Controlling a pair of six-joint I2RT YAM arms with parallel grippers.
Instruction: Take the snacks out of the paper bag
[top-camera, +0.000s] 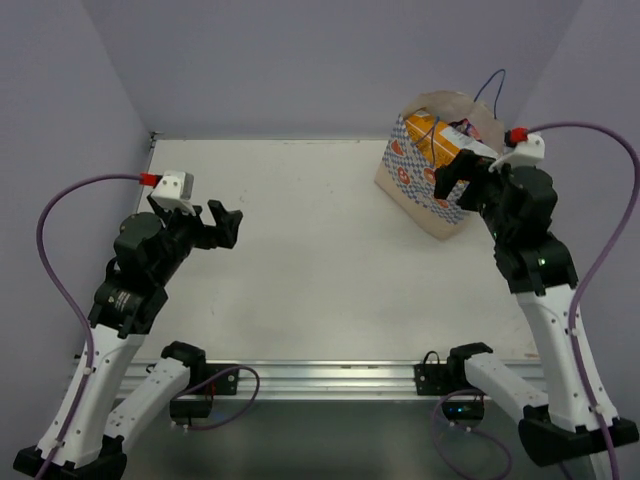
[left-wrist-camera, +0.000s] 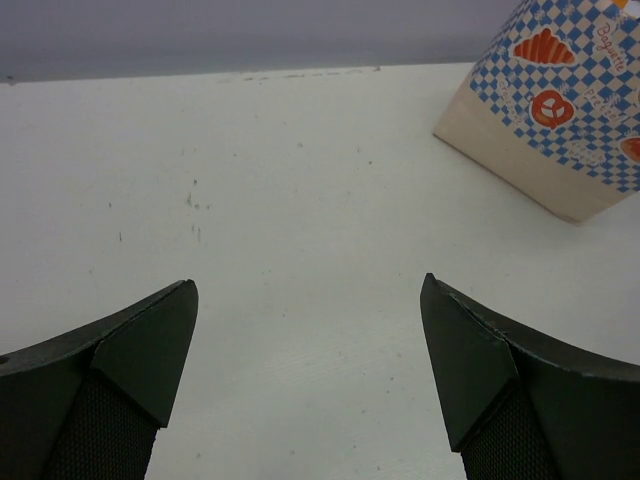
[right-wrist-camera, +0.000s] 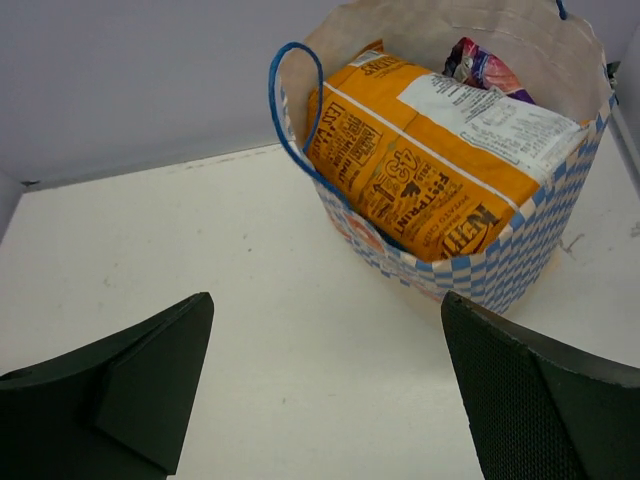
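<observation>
"Snacks (right-wrist-camera: 430, 150): where are they?"

"Inside the paper bag (right-wrist-camera: 520, 265), which stands at the far right corner of the desk (top-camera: 300, 260). An orange packet (right-wrist-camera: 400, 190) fills most of the mouth, and a purple-pink packet (right-wrist-camera: 485, 68) shows behind it."

"And what are you gripping?"

"Nothing. Both sets of jaws are released and empty. My right gripper (right-wrist-camera: 326, 298) hovers just before the bag's mouth. My left gripper (left-wrist-camera: 308, 283) is well apart, over the left of the desk."

"What could go wrong?"

"The blue cord handle (right-wrist-camera: 290, 120) loops just beside the orange packet. I could snag it, or pinch the rim along with the packet, and lift the whole bag. The bag looks light and nothing braces it, so a pull may drag or tip it. The crinkly film may also slip."
</observation>
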